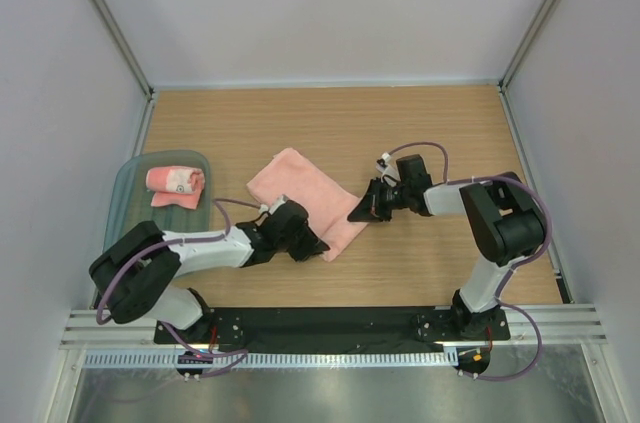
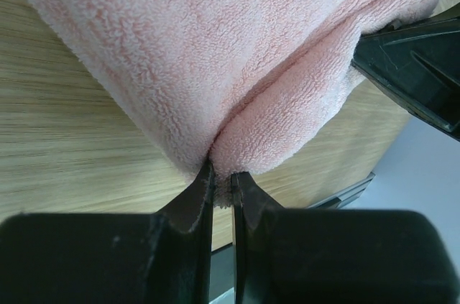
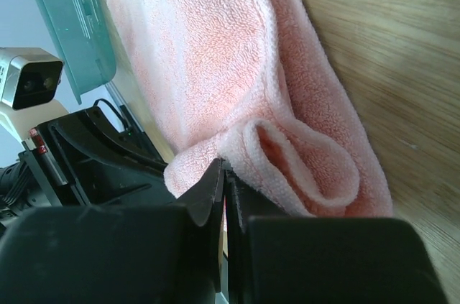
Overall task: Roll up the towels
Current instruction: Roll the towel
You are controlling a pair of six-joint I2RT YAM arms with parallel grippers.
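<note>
One salmon-pink towel (image 1: 295,188) lies spread out diagonally across the middle of the wooden table. My left gripper (image 1: 312,248) is at its near corner. In the left wrist view the left gripper (image 2: 221,180) is shut on a pinched fold of the towel (image 2: 237,52). My right gripper (image 1: 360,213) is at the towel's right end. In the right wrist view the right gripper (image 3: 225,173) is shut on the hem of the towel (image 3: 208,52), whose end curls over in a loose loop beside the fingers. A second towel (image 1: 176,186) lies bundled in the tray.
A translucent grey-green tray (image 1: 125,193) stands at the table's left edge, also seen as the tray (image 3: 68,24) in the right wrist view. Enclosure walls and metal posts ring the table. The two grippers are close together, about one towel width apart.
</note>
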